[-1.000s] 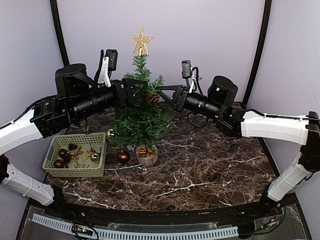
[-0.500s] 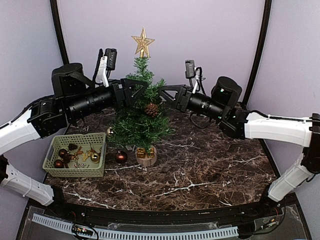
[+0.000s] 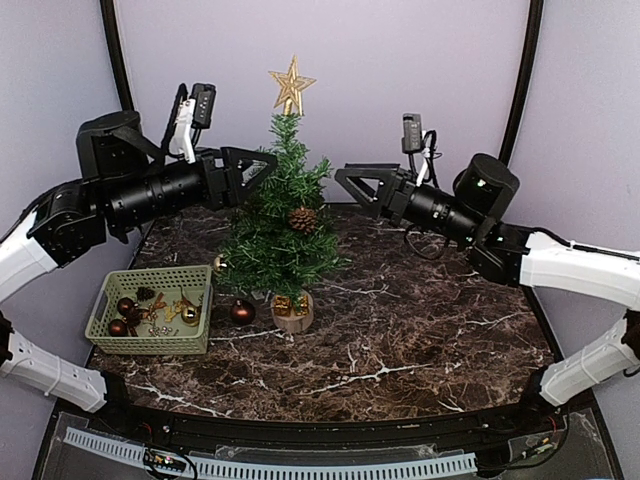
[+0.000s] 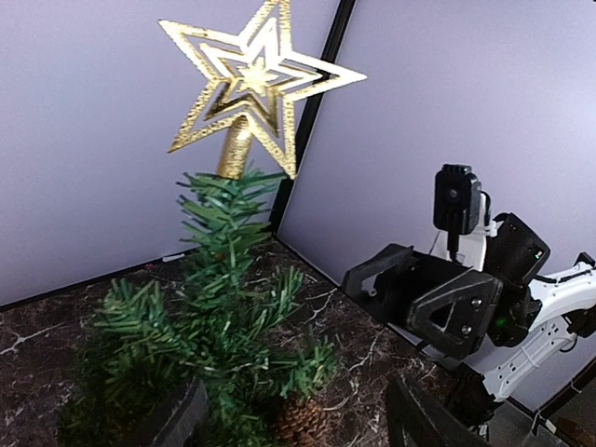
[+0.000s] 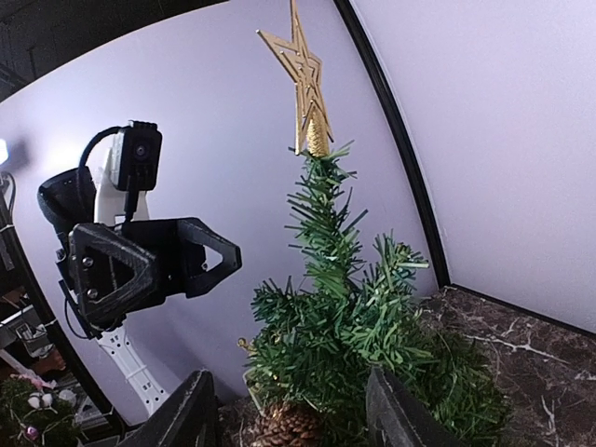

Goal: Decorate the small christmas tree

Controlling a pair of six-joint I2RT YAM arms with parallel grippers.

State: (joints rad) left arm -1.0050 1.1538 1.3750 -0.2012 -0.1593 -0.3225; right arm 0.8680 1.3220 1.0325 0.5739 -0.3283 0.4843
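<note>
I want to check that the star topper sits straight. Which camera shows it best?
The left wrist view: the gold star appears large and nearly face-on atop the tree. The top view shows the star small; the right wrist view shows the star almost edge-on.

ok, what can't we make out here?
- Top view: what fills the basket, too small beyond a few baubles.
- Both wrist views: trunk and base of the small christmas tree, cut off by the bottom edge.
- Left wrist view: pine cone, clipped by the bottom edge.
</note>
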